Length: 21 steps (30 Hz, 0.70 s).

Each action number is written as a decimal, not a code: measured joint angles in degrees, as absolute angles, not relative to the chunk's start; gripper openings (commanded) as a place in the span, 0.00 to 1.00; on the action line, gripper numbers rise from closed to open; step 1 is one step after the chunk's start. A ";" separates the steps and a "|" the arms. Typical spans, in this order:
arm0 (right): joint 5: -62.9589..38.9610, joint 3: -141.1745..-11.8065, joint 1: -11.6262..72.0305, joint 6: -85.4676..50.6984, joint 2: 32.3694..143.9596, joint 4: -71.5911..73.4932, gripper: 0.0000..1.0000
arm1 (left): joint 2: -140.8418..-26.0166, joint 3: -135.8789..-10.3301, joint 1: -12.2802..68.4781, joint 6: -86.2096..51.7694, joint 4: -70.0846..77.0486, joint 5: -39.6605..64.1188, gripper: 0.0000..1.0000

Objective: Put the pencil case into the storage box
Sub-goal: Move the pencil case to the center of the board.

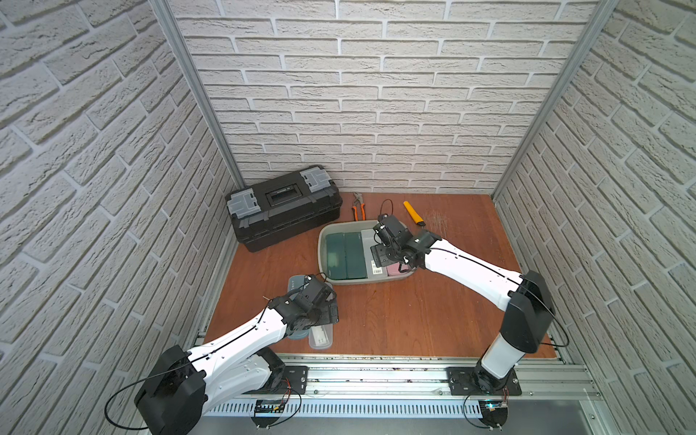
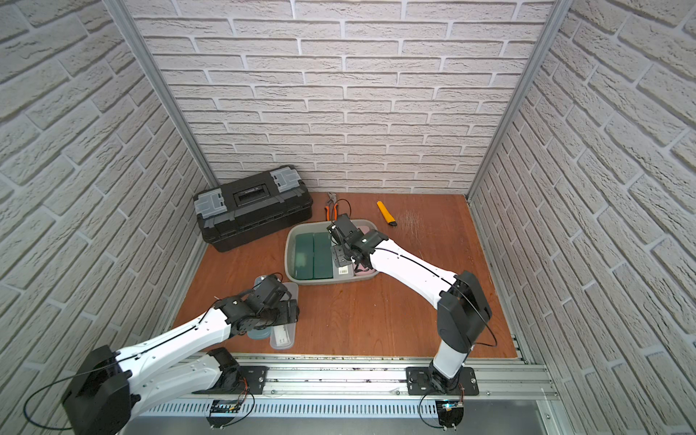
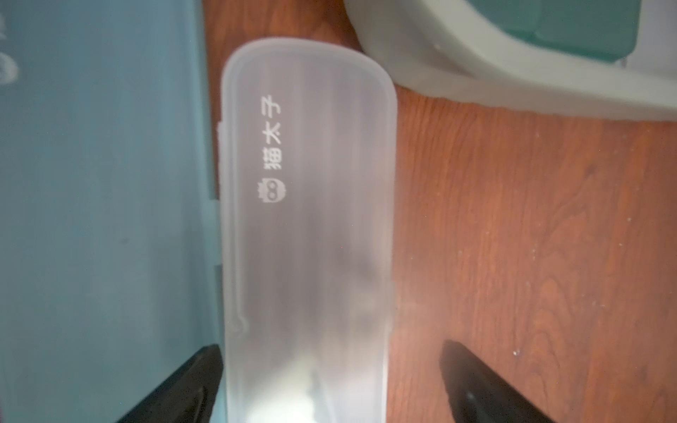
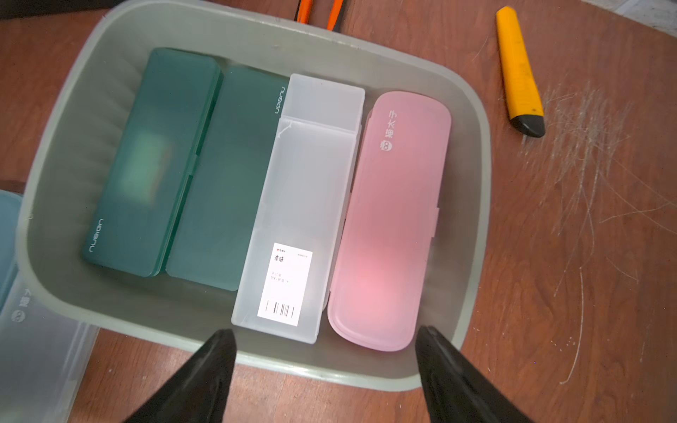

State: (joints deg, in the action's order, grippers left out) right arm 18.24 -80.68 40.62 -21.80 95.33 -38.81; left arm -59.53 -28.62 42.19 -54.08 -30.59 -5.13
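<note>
A grey-green storage box (image 2: pixel 289 244) sits mid-way across the tabletop (image 2: pixel 376 320), two green pencil cases (image 2: pixel 314 256) inside and the right end effector (image 2: pixel 339 258) above its right half. A black toolbox (image 2: pixel 252 209) stands in the far-left corner. Pliers (image 2: pixel 331 209) and a yellow knife (image 2: pixel 386 214) lie by the far edge. The left end effector (image 2: pixel 288 314) hangs over a clear case (image 2: pixel 283 337) near the front-left corner.

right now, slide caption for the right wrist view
Open right gripper over the storage box, four pencil cases side by side inside.

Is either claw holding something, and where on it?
No. Left gripper straddles the frosted pencil case, unclosed; right gripper hangs open above the storage box.
</note>
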 measured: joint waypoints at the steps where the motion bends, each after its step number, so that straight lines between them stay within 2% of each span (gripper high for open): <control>1: 18.33 -79.05 40.62 -21.78 93.80 -38.09 0.81 | -60.12 -28.67 42.57 -54.15 -30.06 -5.02 0.99; 10: 19.68 -69.84 40.62 -21.85 87.05 -36.21 0.82 | -67.51 -29.91 46.11 -54.96 -29.74 -4.99 0.99; 21: 17.06 -64.95 40.82 -23.22 81.08 -34.92 0.83 | -72.64 -37.93 52.84 -56.90 -27.75 -6.74 0.98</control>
State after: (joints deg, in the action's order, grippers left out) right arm 17.06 -64.95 40.82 -23.22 81.08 -34.92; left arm -72.64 -37.93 52.84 -56.90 -27.75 -6.74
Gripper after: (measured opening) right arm 0.820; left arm 0.985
